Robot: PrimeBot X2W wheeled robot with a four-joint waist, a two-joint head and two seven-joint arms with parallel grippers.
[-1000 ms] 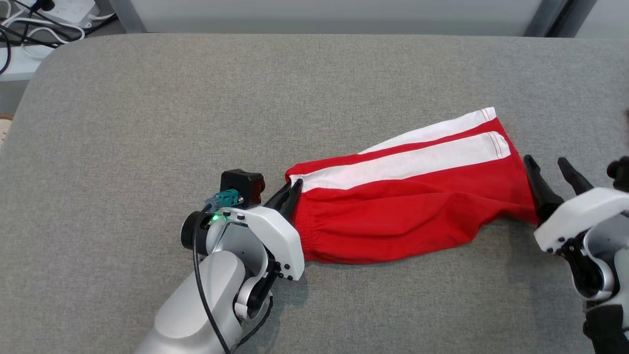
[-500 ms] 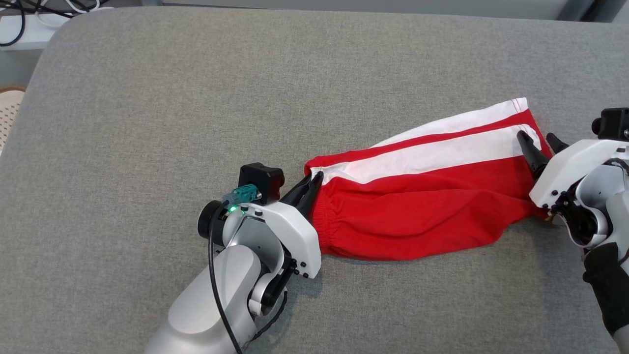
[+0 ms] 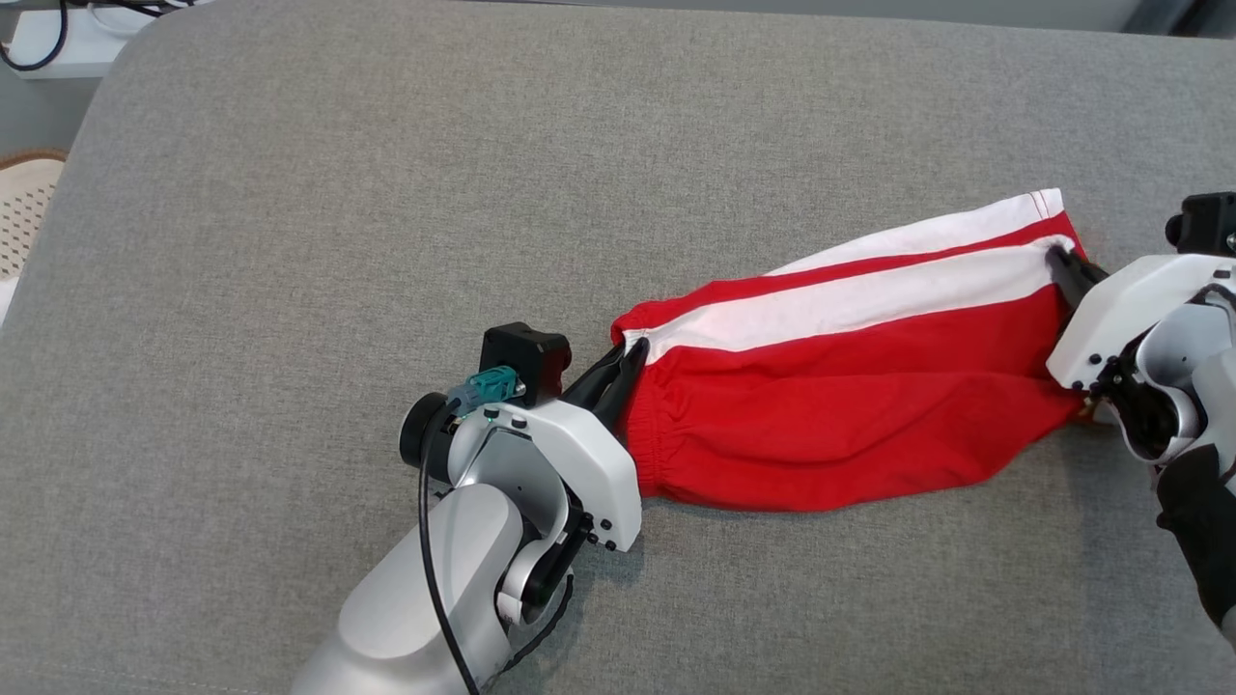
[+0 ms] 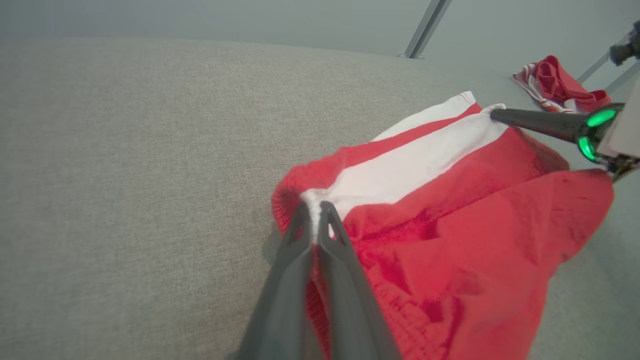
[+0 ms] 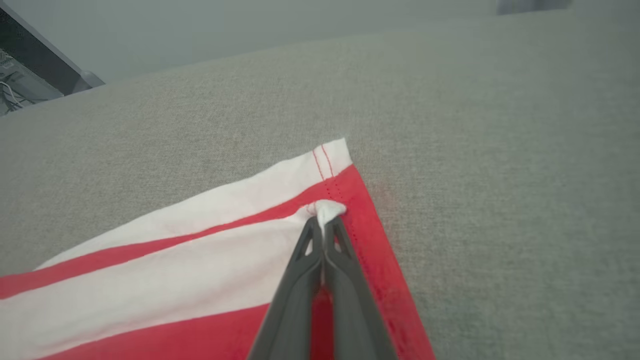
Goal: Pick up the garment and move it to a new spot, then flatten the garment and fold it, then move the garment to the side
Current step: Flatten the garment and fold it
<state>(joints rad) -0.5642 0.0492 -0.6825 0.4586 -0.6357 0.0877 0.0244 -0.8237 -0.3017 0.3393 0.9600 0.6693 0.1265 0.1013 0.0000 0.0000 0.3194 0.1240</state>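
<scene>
The garment (image 3: 840, 386) is a pair of red shorts with white side stripes, lying stretched across the grey table from centre to right. My left gripper (image 3: 632, 352) is shut on the garment's waistband corner, where the white stripe starts; in the left wrist view the left gripper (image 4: 315, 207) pinches a fold of white cloth of the garment (image 4: 450, 225). My right gripper (image 3: 1059, 258) is shut on the hem end of the white stripe at the far right. In the right wrist view the right gripper (image 5: 325, 220) holds a small bunched tuft of the garment (image 5: 200, 270).
The grey cloth-covered table (image 3: 386, 193) spreads wide to the left and behind the shorts. Another red and white garment (image 4: 555, 85) lies crumpled at the far edge in the left wrist view. Cables and a white power strip (image 3: 58, 29) sit beyond the table's back left corner.
My right gripper moved from beside the hem onto the white stripe's end and shut on it. The head camera has shifted, so the scene sits slightly higher and to the right.
</scene>
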